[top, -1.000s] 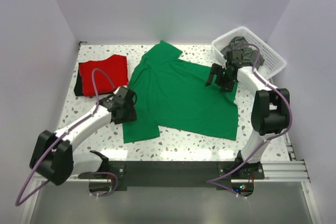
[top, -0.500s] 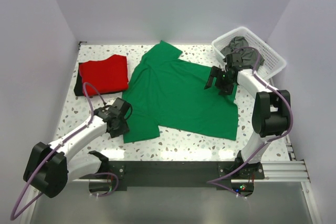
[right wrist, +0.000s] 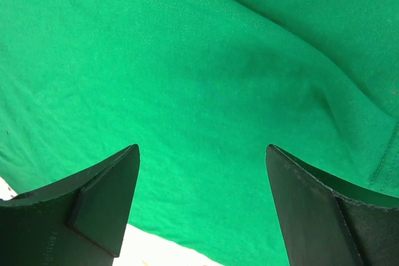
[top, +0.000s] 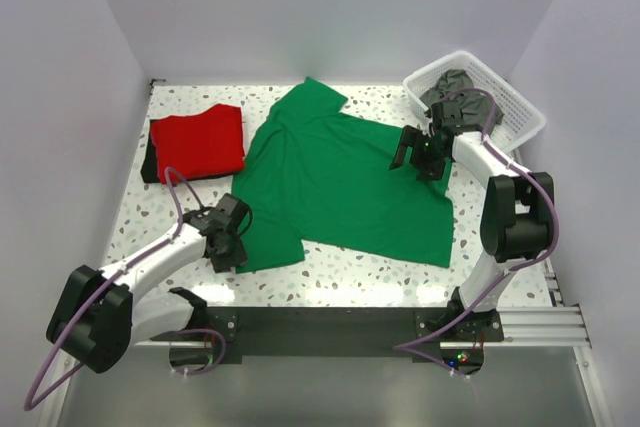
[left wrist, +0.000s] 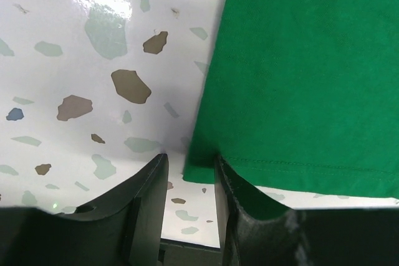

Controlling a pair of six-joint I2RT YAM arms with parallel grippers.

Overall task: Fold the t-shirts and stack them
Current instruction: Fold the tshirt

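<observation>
A bright green t-shirt (top: pixel 340 177) lies spread flat across the middle of the table. My left gripper (top: pixel 228 242) is low at its near-left corner. In the left wrist view the hemmed corner of the green t-shirt (left wrist: pixel 299 60) pokes into the narrow gap of the left gripper (left wrist: pixel 190 157), against the right finger, with bare table showing between the jaws. My right gripper (top: pixel 415 159) hovers wide open over the shirt's right side, and the right wrist view shows mostly green cloth (right wrist: pixel 199 60) under the right gripper (right wrist: pixel 201 147). A folded red t-shirt (top: pixel 198 139) lies at the far left.
A white lattice basket (top: pixel 520 112) at the far right corner holds a dark grey t-shirt (top: pixel 455 82). A dark cloth edge (top: pixel 150 165) shows under the red shirt. Speckled tabletop (top: pixel 350 272) runs along the near edge. Walls close in on three sides.
My left gripper has moved toward the near edge, down to the green shirt's near-left corner, and its jaws have narrowed. The right gripper has barely shifted.
</observation>
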